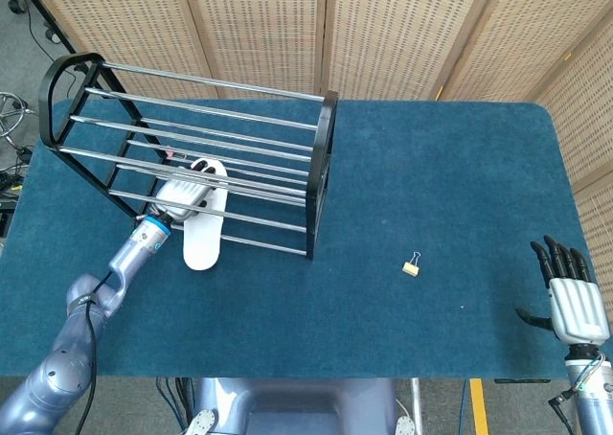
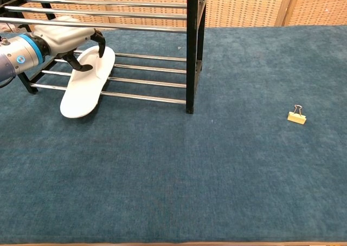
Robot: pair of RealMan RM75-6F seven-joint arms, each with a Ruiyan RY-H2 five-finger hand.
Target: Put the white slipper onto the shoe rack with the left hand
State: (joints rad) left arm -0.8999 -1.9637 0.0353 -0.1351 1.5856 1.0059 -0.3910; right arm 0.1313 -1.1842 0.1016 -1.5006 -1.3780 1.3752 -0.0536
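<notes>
**Q:** What's the head view showing?

**A:** My left hand [image 1: 184,194] is reaching in under the upper bars of the shoe rack [image 1: 325,143], fingers curled onto the white slipper [image 1: 203,232]. The slipper lies across the bottom rails with its rear end sticking out toward me over the blue table [image 1: 450,186]. My right hand [image 1: 572,296] is way off at the near right edge, fingers apart, holding nothing. A small binder clip [image 1: 411,265] sits on the cloth between.

**Q:** And the chest view?

**A:** Same grip, closer up: left hand [image 2: 68,37] holds the slipper's [image 2: 87,88] front part, dark fingertips [image 2: 99,41] hooked over it. Slipper rests on the low rails of the rack [image 2: 192,45], heel end sticking out above the cloth. Clip [image 2: 296,115] is far right.
</notes>
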